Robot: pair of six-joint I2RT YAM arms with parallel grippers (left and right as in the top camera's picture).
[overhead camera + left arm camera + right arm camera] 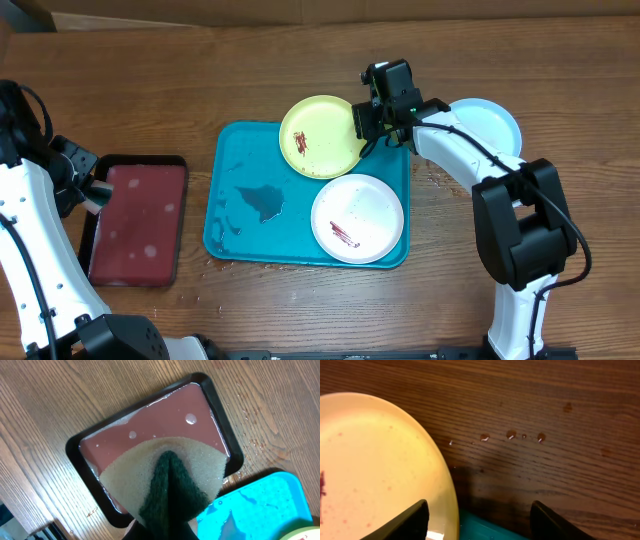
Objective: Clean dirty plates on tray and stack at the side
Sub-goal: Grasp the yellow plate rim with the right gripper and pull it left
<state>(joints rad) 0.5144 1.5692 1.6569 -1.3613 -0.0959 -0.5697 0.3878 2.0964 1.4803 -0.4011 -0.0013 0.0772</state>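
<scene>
Open right tool (pixel 477 510) straddles the rim of the round yellow-green plastic plate (pixel 318 135) at the far edge of the bright blue rectangular tray (pixel 240 215); a shallow grip may slip

Parted tool (pixel 480 512) astride yellow plate (pixel 375 465), wooden table (pixel 545 405)

Wooden desk (pixel 40 400). Directly beneath left pincer (pixel 88 190): black tray (pixel 74 449), shallow reddish water inside, a few bubbles. At that pincer's tips: folded tan sponge (pixel 125 472), dark green face inward. Just ahead of right pincer (pixel 477 520): droplets (pixel 511 435) on bare wood.
</scene>
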